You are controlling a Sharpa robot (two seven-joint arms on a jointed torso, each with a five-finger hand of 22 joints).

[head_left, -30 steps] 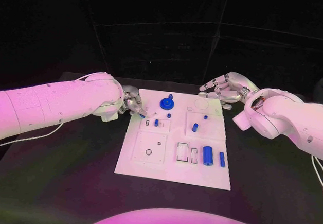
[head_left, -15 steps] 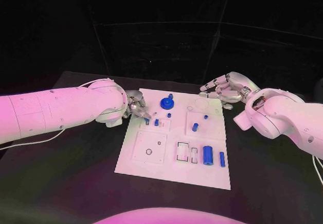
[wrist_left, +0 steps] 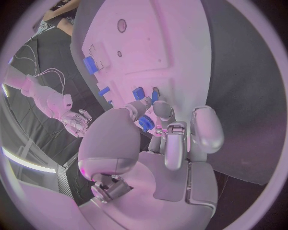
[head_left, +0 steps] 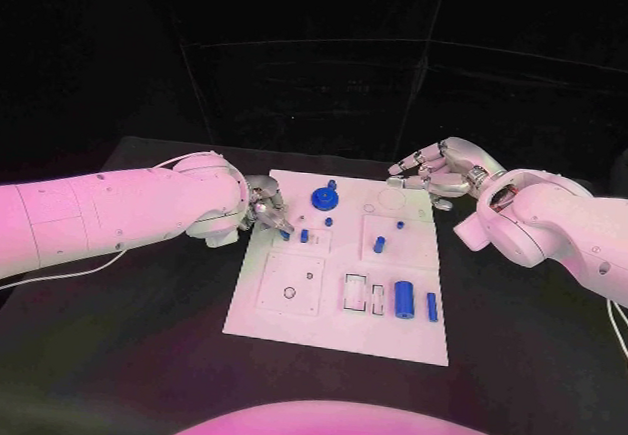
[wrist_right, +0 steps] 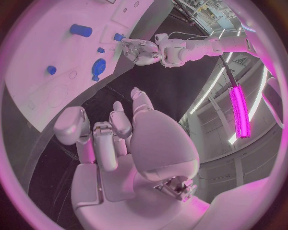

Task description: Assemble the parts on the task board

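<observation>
Left hand (wrist_left: 157,128) pinches a small blue part (wrist_left: 146,124), plain from its wrist; right hand (head_left: 436,170) hangs empty, fingers apart.

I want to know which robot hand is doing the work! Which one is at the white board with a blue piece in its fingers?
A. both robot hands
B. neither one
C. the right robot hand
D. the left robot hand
D: the left robot hand pinches a small blue piece at the board, while the right robot hand sits past the board's far corner, holding nothing.
</observation>
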